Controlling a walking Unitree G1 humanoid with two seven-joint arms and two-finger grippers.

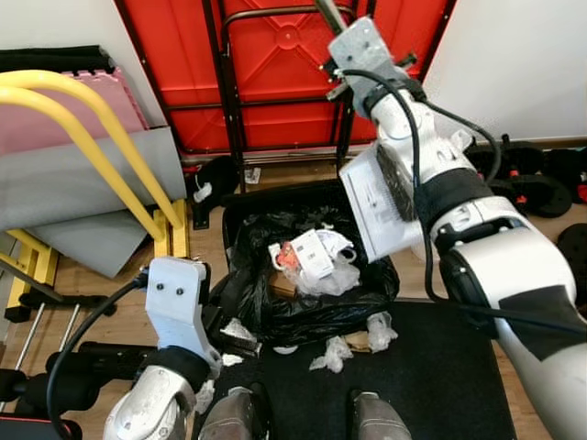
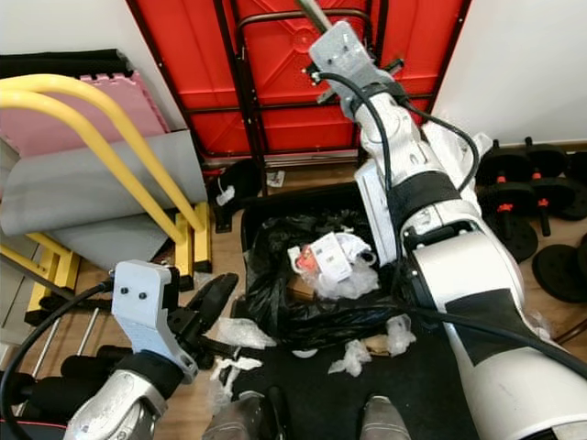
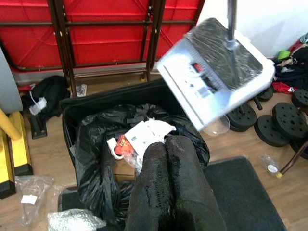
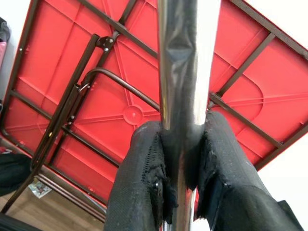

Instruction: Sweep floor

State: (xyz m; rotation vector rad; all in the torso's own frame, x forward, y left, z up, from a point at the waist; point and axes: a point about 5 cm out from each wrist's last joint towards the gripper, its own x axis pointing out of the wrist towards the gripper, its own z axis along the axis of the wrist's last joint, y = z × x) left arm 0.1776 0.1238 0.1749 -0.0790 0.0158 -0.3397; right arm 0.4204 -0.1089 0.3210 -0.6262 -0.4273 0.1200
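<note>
Black plastic lined the bin (image 1: 252,307), already holding rubbish. Our right claw (image 4: 180,166) gripped the metal handle (image 4: 183,72), dustpan (image 3: 211,72) hanging below it; the left claw (image 3: 171,192) was pressed closed, empty. Scraps (image 1: 335,353) remained on the floor, we judged.

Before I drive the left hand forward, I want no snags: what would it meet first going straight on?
Most likely the black bin bag stuffed with white crumpled wrappers, straight ahead of the closed left hand. The white dustpan hangs beyond; depth is unclear.
</note>
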